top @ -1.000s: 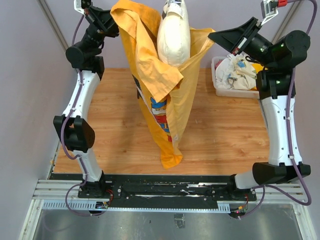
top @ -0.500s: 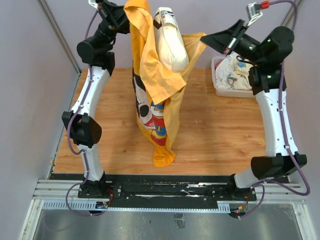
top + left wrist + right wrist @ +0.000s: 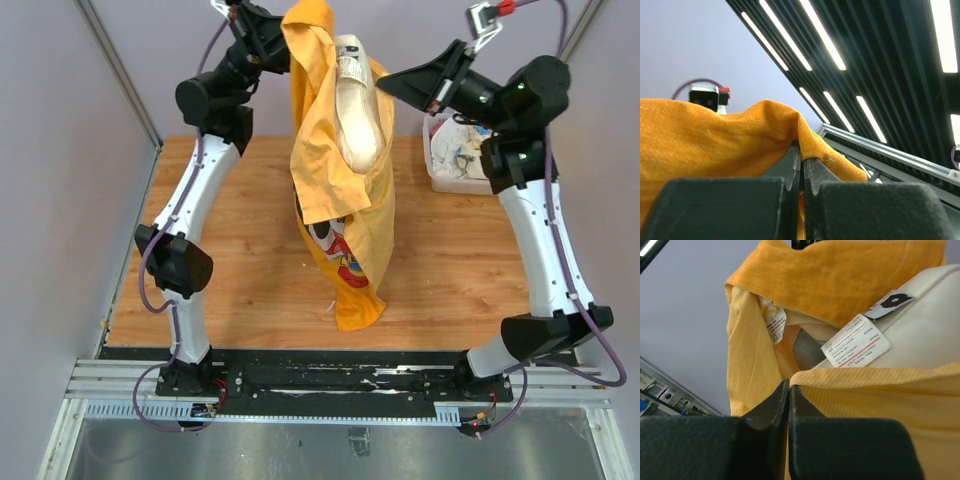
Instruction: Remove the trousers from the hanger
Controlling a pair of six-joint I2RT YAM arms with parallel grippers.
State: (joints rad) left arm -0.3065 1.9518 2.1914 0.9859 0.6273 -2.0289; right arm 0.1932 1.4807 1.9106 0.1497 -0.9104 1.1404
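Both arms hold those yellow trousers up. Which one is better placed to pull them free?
Likely right: the right fingers pinch the trousers beside the cream padded piece inside them, while the left fingers hold fabric farther from it.

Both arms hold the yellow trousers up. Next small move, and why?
Probably move both arms apart, grips kept, with the trousers still held up. The left gripper and right gripper are each shut on its top edge, the cream padded piece, likely the hanger, sits wedged in the opening between them, and the legs hang loose, so a wider opening may help free it.
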